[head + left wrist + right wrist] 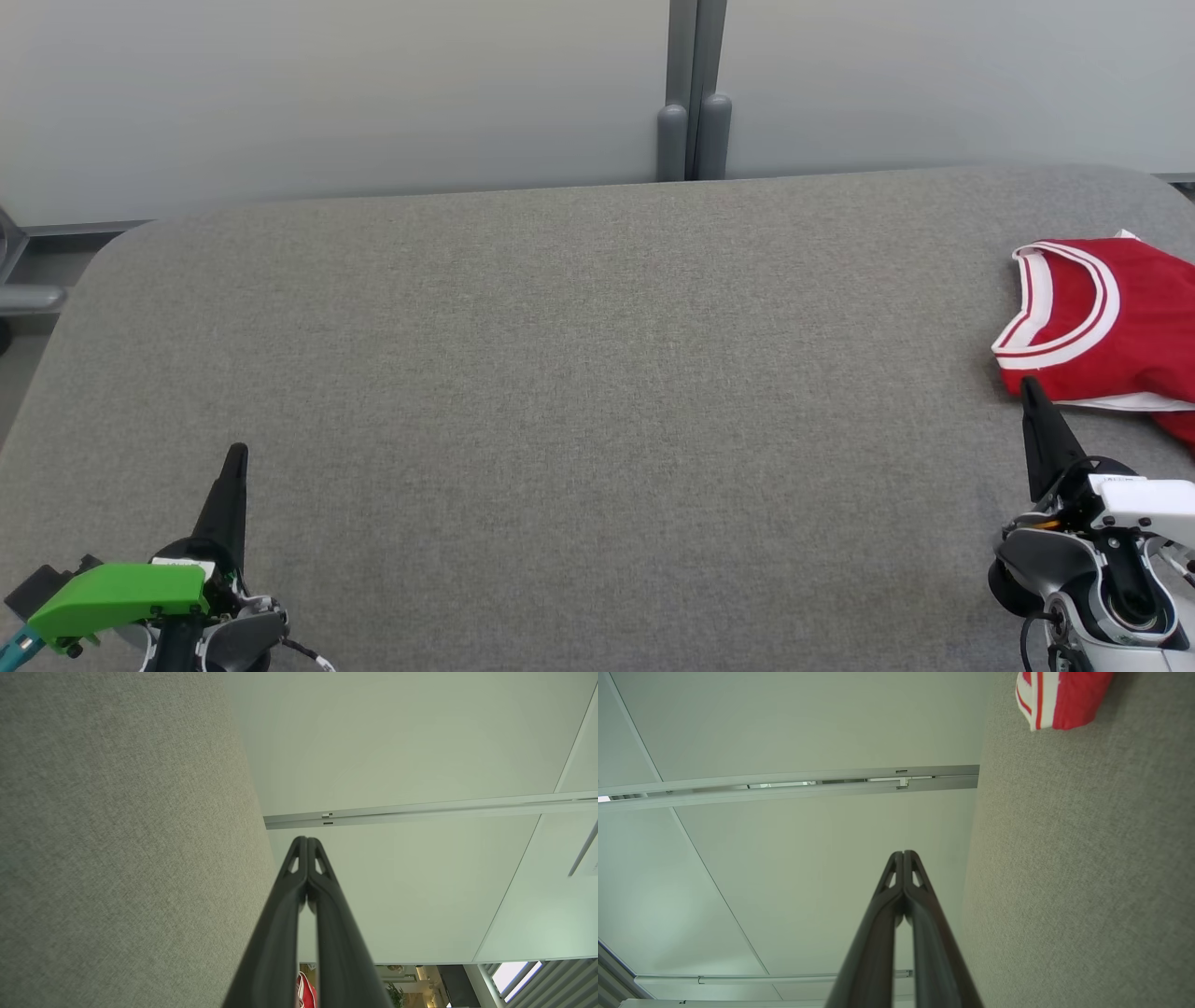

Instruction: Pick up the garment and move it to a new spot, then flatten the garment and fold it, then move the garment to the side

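- The tabletop [597,373] is covered in grey woven cloth and has rounded far corners.
- The garment [1120,317] is red with white bands edged in red. It lies on the tabletop at the right edge, nearer the far right corner than the near one, and the side of the head view cuts part of it off.
- It looks folded into a compact shape, with one banded opening facing the middle of the tabletop and a white hem along its near side.
- The left hand [238,450] is over the near left corner. Its two dark fingers are pressed together at the tips with nothing between them, as the left wrist view shows plainly.
- A green cover [121,593] sits on the wrist behind the left hand.
- The right hand [1027,383] is by the near right corner and points towards the far edge. Its fingers are also together, tips meeting, and it holds nothing.
- In the head view the right hand's tip overlaps the garment's near corner. In the right wrist view the garment [1064,700] lies off to one side of the fingers, apart from them.
- A white housing [1144,499] sits on the wrist behind the right hand.
- The left hand is well apart from the garment, with most of the tabletop's width between them.
- Pale wall panels [327,93] stand behind the far edge, and two grey posts [691,131] stand where they meet.
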### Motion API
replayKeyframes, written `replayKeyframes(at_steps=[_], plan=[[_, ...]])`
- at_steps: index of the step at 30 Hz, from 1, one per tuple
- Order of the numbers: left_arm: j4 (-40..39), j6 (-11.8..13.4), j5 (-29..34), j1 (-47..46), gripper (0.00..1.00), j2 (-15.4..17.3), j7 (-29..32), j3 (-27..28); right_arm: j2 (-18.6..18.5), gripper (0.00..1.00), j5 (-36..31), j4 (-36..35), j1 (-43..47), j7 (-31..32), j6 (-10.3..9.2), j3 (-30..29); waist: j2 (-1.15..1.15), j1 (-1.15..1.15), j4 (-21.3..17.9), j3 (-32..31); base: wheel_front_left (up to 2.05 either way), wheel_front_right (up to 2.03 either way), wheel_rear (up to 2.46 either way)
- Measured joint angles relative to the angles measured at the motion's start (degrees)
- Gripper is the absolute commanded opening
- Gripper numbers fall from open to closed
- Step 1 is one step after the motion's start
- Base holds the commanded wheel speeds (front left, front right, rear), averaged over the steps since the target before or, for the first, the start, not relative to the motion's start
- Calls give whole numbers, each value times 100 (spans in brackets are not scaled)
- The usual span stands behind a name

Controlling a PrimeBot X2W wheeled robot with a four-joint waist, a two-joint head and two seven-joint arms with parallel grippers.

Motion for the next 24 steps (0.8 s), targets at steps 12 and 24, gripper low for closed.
replayKeyframes(at_steps=[12, 24], plan=[[1, 0, 0, -1, 0, -1, 0, 0, 1, 0, 0, 14, -1, 0, 0, -3, 0, 0, 0, 0, 0, 0, 0], [2, 0, 0, -1, 0, -1, 0, 0, 2, 0, -1, 19, -2, 0, 1, -10, 0, 0, 0, 0, 0, 0, 0]])
